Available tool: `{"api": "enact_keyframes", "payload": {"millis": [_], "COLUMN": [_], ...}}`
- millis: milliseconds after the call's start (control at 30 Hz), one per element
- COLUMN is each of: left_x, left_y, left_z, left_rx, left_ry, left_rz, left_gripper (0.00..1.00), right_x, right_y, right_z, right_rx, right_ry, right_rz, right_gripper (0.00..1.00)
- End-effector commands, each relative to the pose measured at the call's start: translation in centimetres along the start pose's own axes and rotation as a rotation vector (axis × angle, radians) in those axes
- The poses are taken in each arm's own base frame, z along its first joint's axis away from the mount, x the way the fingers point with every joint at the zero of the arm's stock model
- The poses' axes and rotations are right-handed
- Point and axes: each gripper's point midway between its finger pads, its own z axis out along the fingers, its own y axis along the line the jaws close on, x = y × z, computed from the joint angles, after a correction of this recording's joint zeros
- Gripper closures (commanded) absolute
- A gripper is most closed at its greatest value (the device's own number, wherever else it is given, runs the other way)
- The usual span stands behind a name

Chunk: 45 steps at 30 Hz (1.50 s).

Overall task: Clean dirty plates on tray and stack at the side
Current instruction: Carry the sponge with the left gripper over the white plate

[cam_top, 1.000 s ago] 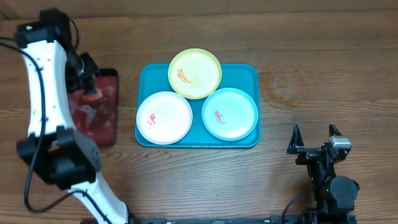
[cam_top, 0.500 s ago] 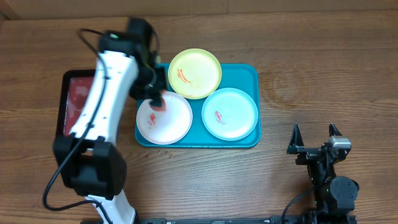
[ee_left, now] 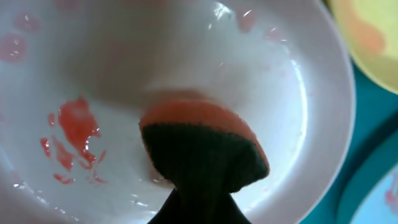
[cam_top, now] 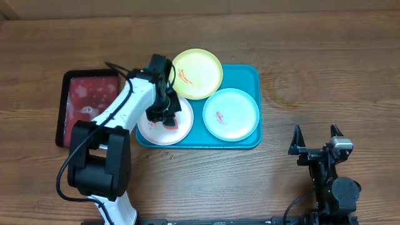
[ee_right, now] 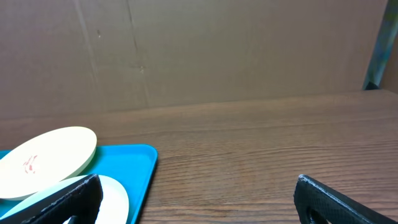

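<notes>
The turquoise tray (cam_top: 253, 74) holds three plates. The white plate (cam_top: 149, 129) lies front left with red smears (ee_left: 73, 124). The yellow-green plate (cam_top: 199, 74) lies at the back, overlapping the tray's rim. The pale mint plate (cam_top: 231, 114) lies front right. Both carry red marks. My left gripper (cam_top: 165, 114) is shut on an orange and dark green sponge (ee_left: 205, 146) that presses on the white plate (ee_left: 280, 81), right of its smears. My right gripper (cam_top: 315, 145) is open and empty over bare table, right of the tray.
A dark red, black-rimmed tray (cam_top: 87, 103) lies left of the turquoise tray. The right wrist view shows the tray's corner (ee_right: 127, 163), the yellow-green plate (ee_right: 50, 158), the mint plate's edge (ee_right: 115, 198) and a brown wall behind.
My left arm swung from the dark red tray over to the white plate with the sponge and lowered onto its right part. The right arm has not moved.
</notes>
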Motion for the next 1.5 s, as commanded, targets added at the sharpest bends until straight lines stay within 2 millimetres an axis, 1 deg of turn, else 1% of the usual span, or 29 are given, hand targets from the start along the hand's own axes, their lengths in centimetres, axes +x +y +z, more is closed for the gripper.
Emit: {"api": "enact_keyframes", "payload": {"millis": [0,67,100,200,233,267,300,333,367,500,533,600,667,733,800,867,900,933,967,1033,1067,1133,1233,1267,1300,1333,1367,1400,1467], "left_x": [0.1,-0.2,-0.4,-2.0,-2.8,-3.6,-4.3,-5.1,-5.8,-8.2,-8.7,-9.5,-9.9,-10.2,-10.1,-10.0,-9.9,-9.9,-9.8,-9.8,-9.7,-9.7,-9.7,-9.7,-9.7,-9.7,-9.7,-9.7,-9.6], "left_y": [0.5,0.3,0.2,-0.2,-0.4,-0.5,-0.6,-0.6,-0.6,0.2,0.6,1.6,2.7,3.6,4.2,4.5,4.6,4.6,4.6,4.6,4.5,4.6,4.6,4.6,4.6,4.6,4.5,4.5,4.6], "left_z": [0.4,0.0,-0.4,-2.9,-4.3,-5.6,-7.1,-8.8,-10.3,-16.6,-17.8,-19.9,-21.0,-21.1,-20.8,-20.3,-20.2,-20.1,-20.1,-20.1,-20.1,-20.0,-20.0,-20.0,-20.0,-20.0,-20.0,-20.0,-20.0], "left_rx": [-0.012,-0.006,-0.005,0.005,0.013,0.020,0.027,0.036,0.042,0.068,0.075,0.083,0.083,0.079,0.071,0.065,0.063,0.062,0.062,0.062,0.061,0.060,0.061,0.061,0.061,0.061,0.061,0.061,0.061], "left_ry": [-0.007,-0.013,-0.016,-0.039,-0.057,-0.074,-0.092,-0.112,-0.131,-0.226,-0.248,-0.288,-0.303,-0.306,-0.292,-0.279,-0.274,-0.270,-0.269,-0.268,-0.266,-0.263,-0.264,-0.263,-0.263,-0.263,-0.263,-0.263,-0.262], "left_rz": [-0.010,0.030,0.042,0.059,0.062,0.062,0.063,0.063,0.057,0.023,0.009,-0.020,-0.050,-0.072,-0.086,-0.093,-0.093,-0.093,-0.094,-0.092,-0.092,-0.092,-0.093,-0.093,-0.093,-0.093,-0.092,-0.092,-0.093], "left_gripper": [0.84,0.81,0.81,0.79,0.75,0.62,0.46,0.36,0.29,0.16,0.00,0.00,0.00,0.00,0.00,0.00,0.00,0.00,0.00,0.00,0.00,0.00,0.00,0.01,0.00,0.00,0.00,0.01,0.00], "right_x": [0.1,0.1,0.1,0.1,0.1,0.1,0.1,0.1,0.1,0.1,0.1,0.1,0.1,0.0,-0.5,-0.5,-0.8,-1.8,-3.1,-6.8,-8.8,-12.7,-17.7,-19.4,-19.9,-20.8,-21.8,-22.4,-23.4], "right_y": [-0.2,-0.2,-0.2,-0.2,-0.2,-0.2,-0.2,-0.2,-0.2,-0.2,-0.2,-0.2,-0.2,-0.2,0.0,1.4,1.9,2.3,3.2,5.5,6.2,6.6,5.8,5.8,5.8,5.9,6.0,6.0,6.2], "right_z": [0.0,0.0,0.0,0.0,0.0,0.0,0.0,0.0,0.0,0.0,0.0,0.0,0.0,0.0,0.0,-0.1,-0.1,-0.2,-0.5,-1.9,-2.9,-5.1,-8.0,-8.6,-8.7,-8.6,-8.2,-7.8,-6.3], "right_rx": [0.009,0.009,0.009,0.009,0.009,0.009,0.009,0.009,0.009,0.009,0.009,0.009,0.009,0.009,0.001,-0.083,-0.113,-0.134,-0.187,-0.328,-0.368,-0.382,-0.323,-0.299,-0.292,-0.279,-0.262,-0.253,-0.242], "right_ry": [-0.006,-0.006,-0.006,-0.006,-0.006,-0.006,-0.006,-0.006,-0.006,-0.006,-0.006,-0.006,-0.006,-0.010,-0.033,-0.028,-0.041,-0.078,-0.128,-0.274,-0.366,-0.554,-0.749,-0.773,-0.770,-0.750,-0.696,-0.650,-0.506], "right_rz": [0.003,0.003,0.003,0.003,0.003,0.003,0.003,0.003,0.003,0.003,0.003,0.003,0.003,0.003,0.004,0.016,0.014,0.018,0.041,0.043,0.018,-0.021,-0.031,-0.064,-0.079,-0.102,-0.128,-0.140,-0.158], "right_gripper": [0.00,0.00,0.00,0.00,0.00,0.00,0.00,0.00,0.00,0.00,0.00,0.00,0.00,0.00,0.00,0.00,0.00,0.00,0.00,0.00,0.00,0.00,0.00,0.00,0.00,0.00,0.00,0.00,0.00]}}
